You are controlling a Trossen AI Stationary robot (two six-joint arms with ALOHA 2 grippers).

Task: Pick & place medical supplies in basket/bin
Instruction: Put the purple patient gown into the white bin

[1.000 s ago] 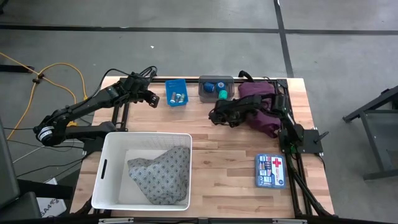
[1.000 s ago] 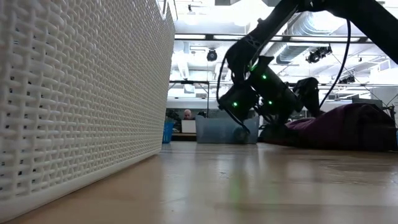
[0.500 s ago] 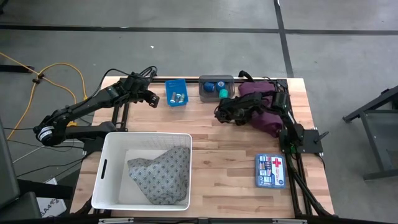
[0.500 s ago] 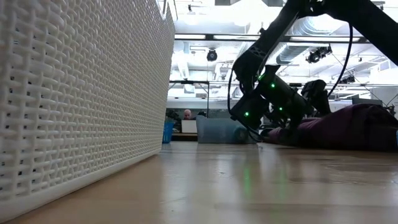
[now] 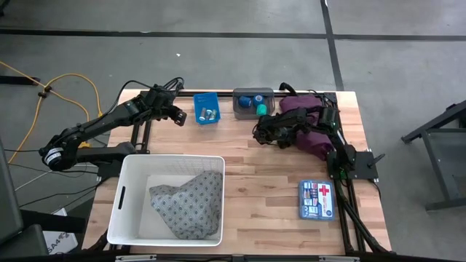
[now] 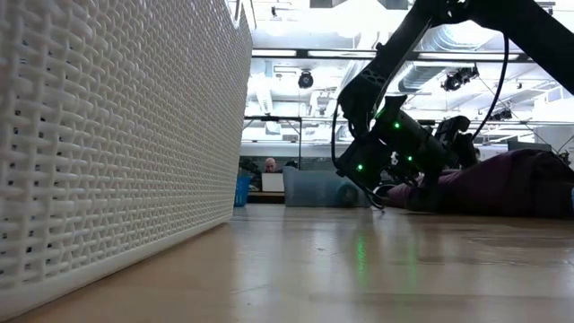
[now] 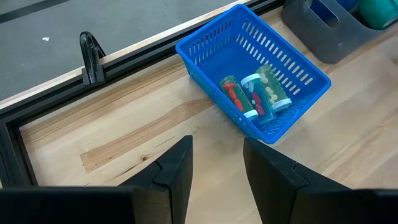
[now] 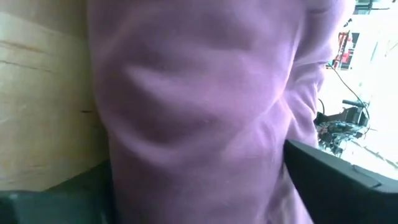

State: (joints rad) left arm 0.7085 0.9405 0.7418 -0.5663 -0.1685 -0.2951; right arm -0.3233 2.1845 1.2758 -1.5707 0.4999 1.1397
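1. The right gripper point(image 5: 284, 131) sits against the maroon cloth point(image 5: 312, 129); the arm covers part of the cloth, and whether the jaws grip it cannot be told.
2. In the right wrist view, the cloth fills the middle of the picture and is cut off at the top and bottom.
3. The basket point(image 6: 108, 135) blocks the left of the low view, running off the edge.
4. The vials point(image 5: 208, 114) in the blue bin point(image 5: 207, 107) are too small to tell apart from above.
5. The grey bin point(image 7: 336, 28) is cut off in the left wrist view.

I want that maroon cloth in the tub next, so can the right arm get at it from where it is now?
Probably yes. The right gripper is already at the maroon cloth, jaws around a fold, with nothing between them. The small grey bin sits close behind.
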